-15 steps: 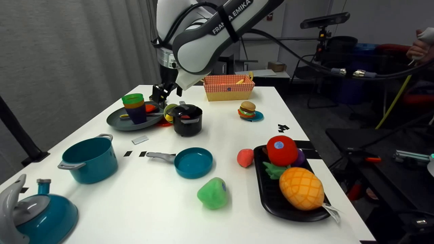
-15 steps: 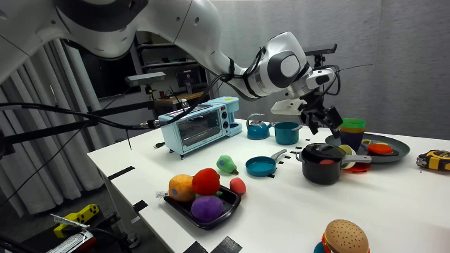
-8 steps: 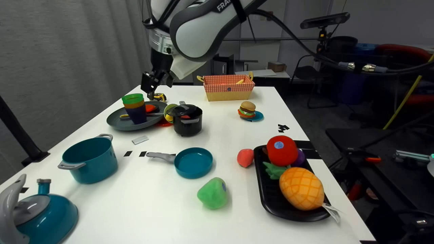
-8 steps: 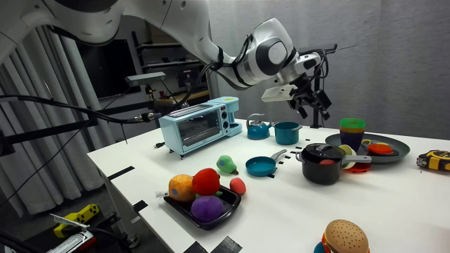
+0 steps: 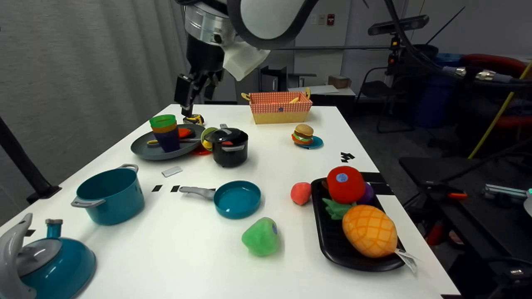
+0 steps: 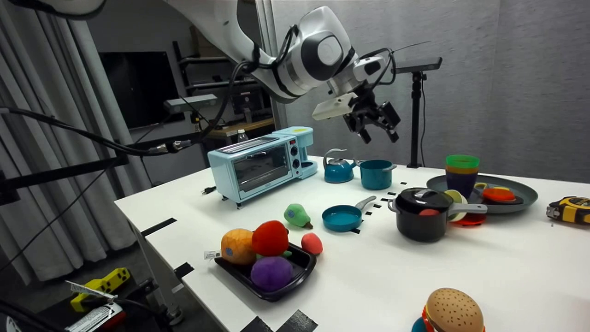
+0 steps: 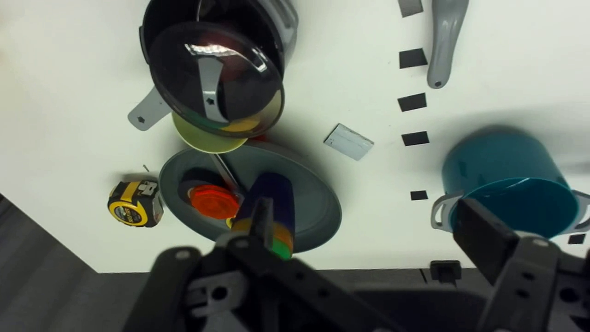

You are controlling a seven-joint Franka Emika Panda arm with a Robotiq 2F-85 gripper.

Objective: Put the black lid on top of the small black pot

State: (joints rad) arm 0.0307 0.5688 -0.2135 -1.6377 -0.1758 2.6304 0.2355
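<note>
You've pulled the claw [image 6: 380,135] up and away; it's spread, empty. The black lid [image 6: 425,198] hasn't moved: on the black pot [image 6: 420,227] but off-centre, overhanging one side. Likely wants reseating.

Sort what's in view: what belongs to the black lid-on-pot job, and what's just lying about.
For the job: black lid, black pot, end effector.

Just lying about, among others: teal pot, pan, kettle, toaster oven, plate, cups, burger, tape measure, tray, basket.
</note>
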